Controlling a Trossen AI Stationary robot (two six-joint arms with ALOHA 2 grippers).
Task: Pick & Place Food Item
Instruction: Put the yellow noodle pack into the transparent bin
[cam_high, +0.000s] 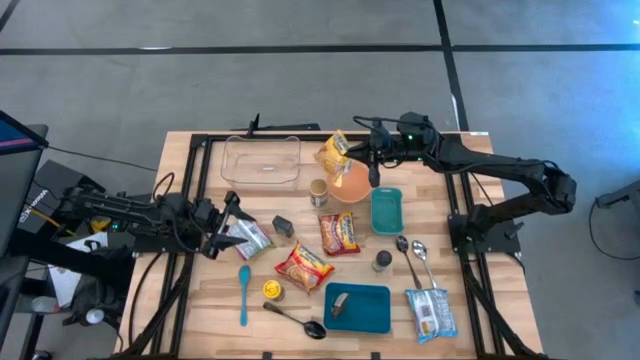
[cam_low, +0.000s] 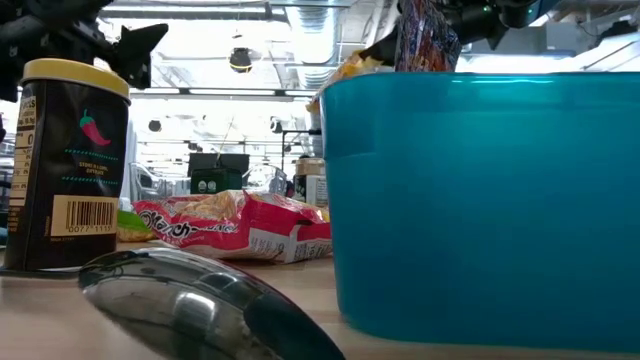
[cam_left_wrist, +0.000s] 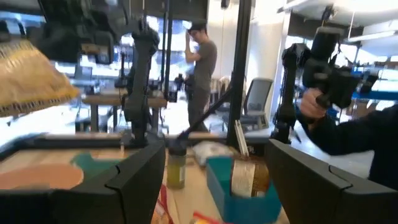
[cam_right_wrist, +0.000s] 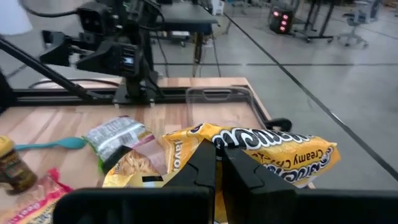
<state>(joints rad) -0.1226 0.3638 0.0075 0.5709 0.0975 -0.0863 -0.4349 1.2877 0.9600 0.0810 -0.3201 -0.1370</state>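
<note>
Yellow noodle packet (cam_right_wrist: 273, 152) is in my right gripper (cam_right_wrist: 217, 163). My two dark fingers are pinched tight on its edge, and I hold it up in the air over the far side of the wooden table (cam_high: 200, 300). It hangs high above the orange bowl (cam_high: 350, 185), near the far edge. Seen from above, the same packet (cam_high: 334, 152) sits between the bowl and the clear plastic box (cam_high: 262, 160).

Next to the bowl is a small teal tray (cam_high: 386, 210). A little brown jar (cam_high: 318, 192) stands on the bowl's other side.

My left gripper (cam_high: 232, 222) is raised at the left side of the table. Its fingers are spread apart and hold nothing. A silver snack bag (cam_high: 250, 238) lies below them.

In the middle of the table lie two red noodle packets (cam_high: 338, 233), one nearer the front (cam_high: 303, 267). A blue spoon (cam_high: 243, 293) lies toward the front left. A yellow-lid spice jar (cam_high: 271, 290) stands beside it. A big teal tray (cam_high: 358, 307) is by the front edge, and a dark spoon (cam_high: 296, 320) lies next to it. Two silver spoons (cam_high: 413, 258) lie toward the right side, with a white and blue bag (cam_high: 431, 311) near the front right corner.

A person (cam_left_wrist: 202, 62) stands in the room behind the table.
</note>
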